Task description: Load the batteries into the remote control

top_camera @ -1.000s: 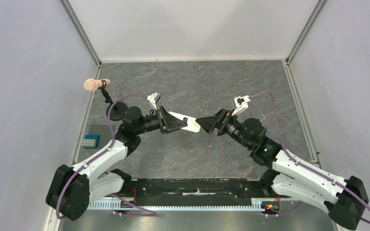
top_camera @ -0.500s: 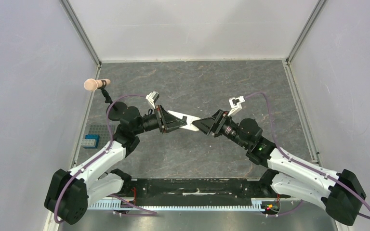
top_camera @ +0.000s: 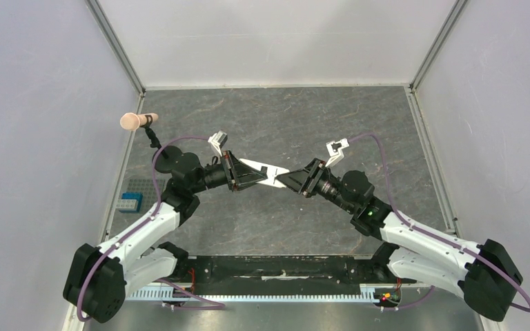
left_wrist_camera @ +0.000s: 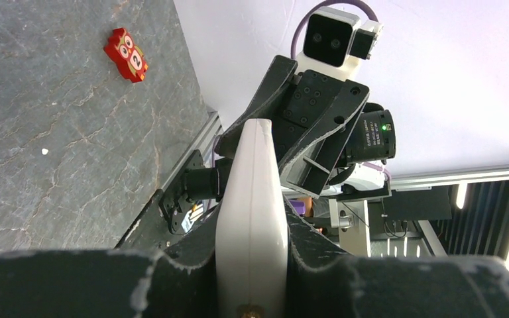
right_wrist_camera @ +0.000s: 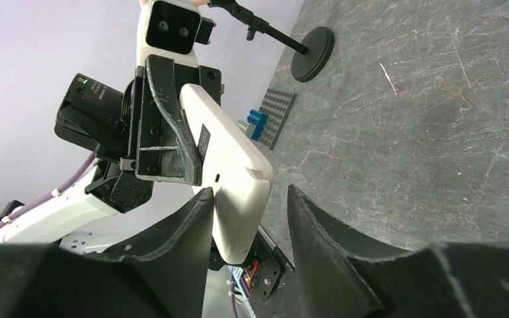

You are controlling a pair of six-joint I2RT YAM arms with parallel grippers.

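Note:
The white remote control (top_camera: 261,167) is held in the air over the middle of the table, white back with a dark rectangle on it, and edge showing. My left gripper (top_camera: 265,178) is shut on it, and in the left wrist view the remote (left_wrist_camera: 252,192) stands edge-on between the pads. My right gripper (top_camera: 283,178) is open, with its jaws either side of the remote's free end (right_wrist_camera: 233,172). One finger (right_wrist_camera: 185,225) lies close against the remote and the other finger (right_wrist_camera: 318,232) stands apart. The batteries are not in view.
A microphone stand (top_camera: 138,121) with a round black base (top_camera: 168,160) stands at the back left. A grey baseplate with blue bricks (top_camera: 130,201) lies by the left wall. A red owl-faced block (left_wrist_camera: 126,54) lies on the table.
My right gripper has moved slightly left at the remote's free end, and its jaws have partly closed. The left gripper has kept hold and shifted slightly.

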